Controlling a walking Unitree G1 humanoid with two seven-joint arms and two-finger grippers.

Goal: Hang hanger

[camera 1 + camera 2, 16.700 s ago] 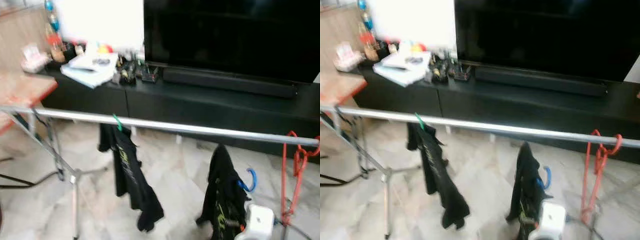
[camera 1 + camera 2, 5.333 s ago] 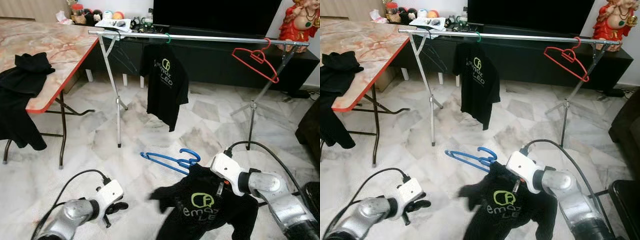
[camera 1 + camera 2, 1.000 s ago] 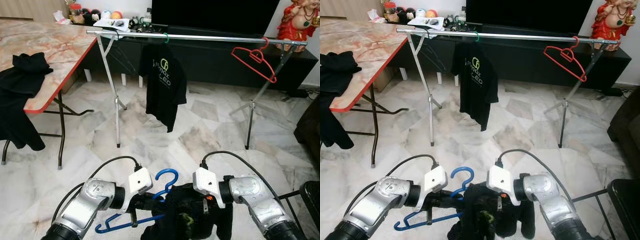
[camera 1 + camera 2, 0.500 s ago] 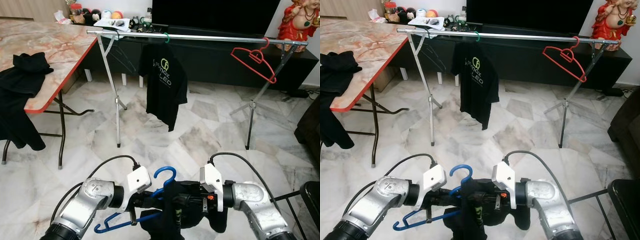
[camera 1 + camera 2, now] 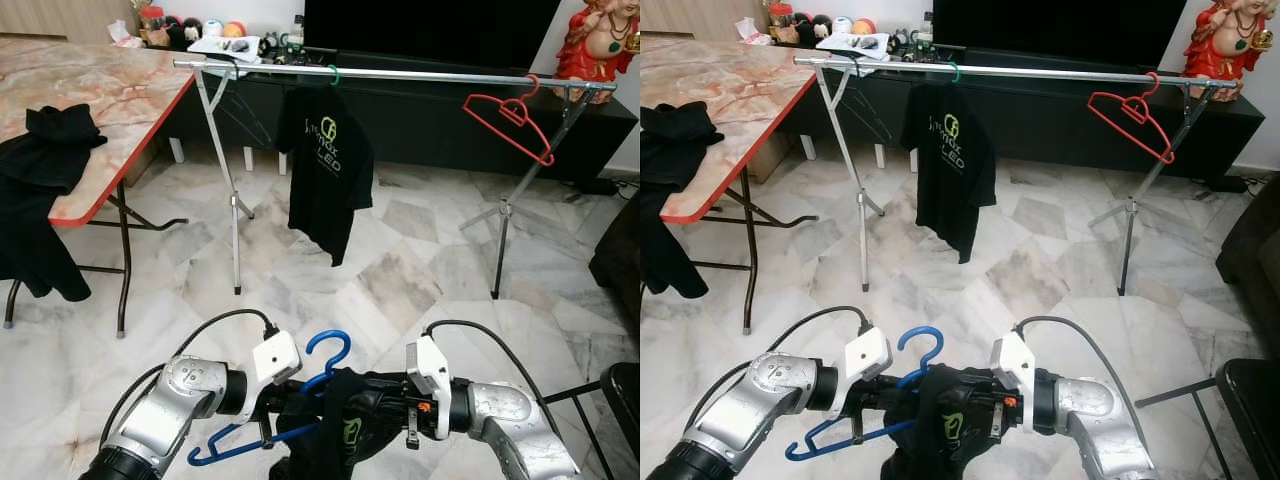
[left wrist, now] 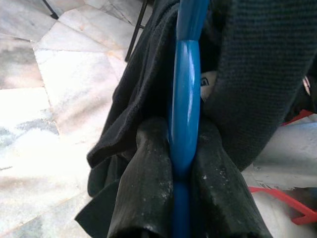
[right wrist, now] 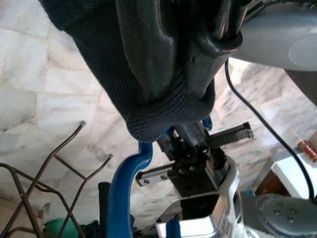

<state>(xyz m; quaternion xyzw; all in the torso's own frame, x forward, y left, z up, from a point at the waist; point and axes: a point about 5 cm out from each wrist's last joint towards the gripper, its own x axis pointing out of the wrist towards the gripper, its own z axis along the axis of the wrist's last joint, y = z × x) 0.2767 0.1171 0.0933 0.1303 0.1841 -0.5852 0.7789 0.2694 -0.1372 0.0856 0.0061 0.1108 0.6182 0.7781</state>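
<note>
Low in front of me, my left gripper [image 5: 292, 402] is shut on a blue hanger [image 5: 330, 350], its hook pointing up. In the left wrist view the blue hanger bar [image 6: 184, 124] is pinched between the two black fingers [image 6: 143, 188]. My right gripper [image 5: 378, 408] points left toward it and is shut on a black T-shirt [image 5: 345, 425] with a green logo, bunched over the hanger's right side. In the right wrist view its fingers [image 7: 148, 44] clamp the shirt's edge [image 7: 163, 116]. Ahead stands the silver clothes rail [image 5: 420, 75].
On the rail hang another black T-shirt [image 5: 328, 165] and a bare red hanger [image 5: 508, 115]. A marble-topped table [image 5: 110, 90] with black clothes [image 5: 45, 165] stands to the left. Behind the rail is a black TV unit [image 5: 440, 110], with a dark seat [image 5: 620, 260] at the right edge.
The right gripper has turned to point left at the left gripper. The black shirt has been drawn further along the blue hanger. The left arm has risen and turned.
</note>
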